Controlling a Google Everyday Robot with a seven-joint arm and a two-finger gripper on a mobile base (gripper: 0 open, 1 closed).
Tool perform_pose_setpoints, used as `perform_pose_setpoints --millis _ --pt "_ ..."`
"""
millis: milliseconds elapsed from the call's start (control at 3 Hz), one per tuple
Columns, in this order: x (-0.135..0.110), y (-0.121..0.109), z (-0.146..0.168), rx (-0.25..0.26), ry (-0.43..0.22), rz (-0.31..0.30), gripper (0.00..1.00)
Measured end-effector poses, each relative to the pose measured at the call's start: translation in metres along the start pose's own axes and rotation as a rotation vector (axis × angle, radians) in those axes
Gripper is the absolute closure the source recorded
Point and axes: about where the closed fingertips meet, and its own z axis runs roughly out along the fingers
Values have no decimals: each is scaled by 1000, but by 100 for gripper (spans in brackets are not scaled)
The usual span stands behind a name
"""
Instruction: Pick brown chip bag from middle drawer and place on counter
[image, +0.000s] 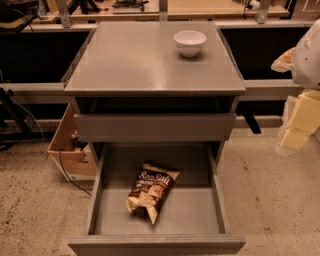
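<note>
the crinkled dark-brown chip bag (151, 192) lay in the open grey metal drawer (200, 210); the pale gripper (299, 122) hung off right, and it was open and empty

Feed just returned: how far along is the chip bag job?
Done: the middle drawer stands open. In hand: no grasp; the gripper hangs at the right edge. Left: the brown chip bag lies in the drawer; grasp it and set it on the counter.

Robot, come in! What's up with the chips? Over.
Gripper out right, well clear of middle drawer. Brown chip bag lying in it, untouched. Nothing over bag; white bowl sits on counter.
</note>
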Motion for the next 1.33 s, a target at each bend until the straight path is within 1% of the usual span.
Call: perform_pose_setpoints --millis 333,667,1000,1333 --pt "0 0 0 0 0 0 0" --pt "4 -1 19 -6 -31 24 0" --pt "10 5 72 -47 -94 55 0" --pt "14 15 138 -91 -149 82 0"
